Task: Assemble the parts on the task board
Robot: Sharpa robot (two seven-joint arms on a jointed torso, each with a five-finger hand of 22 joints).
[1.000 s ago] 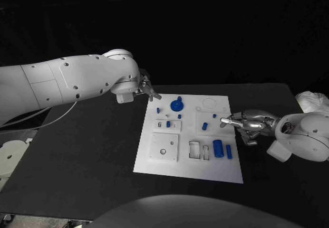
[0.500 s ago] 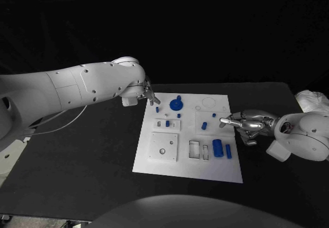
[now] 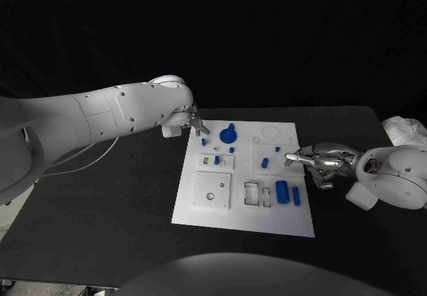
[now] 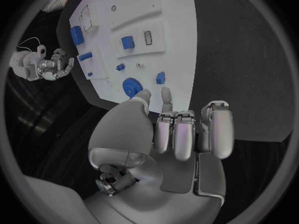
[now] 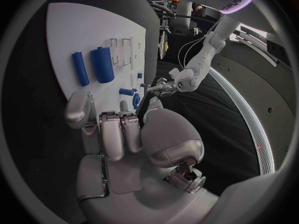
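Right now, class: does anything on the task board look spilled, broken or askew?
Nothing stands out. The task board lies flat on the black table, slightly turned, with the blue parts resting tidily on it. Neither the left hand nor the right hand holds anything.

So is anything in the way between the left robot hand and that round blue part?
Nothing visible. The left robot hand hangs at the task board's far left corner, with bare white board between it and the round blue part.

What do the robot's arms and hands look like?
Both arms are smooth white shells dotted with small dark screw holes. A thin pale cable hangs by the left arm. The left hand and right hand are shiny silver metal with segmented fingers.
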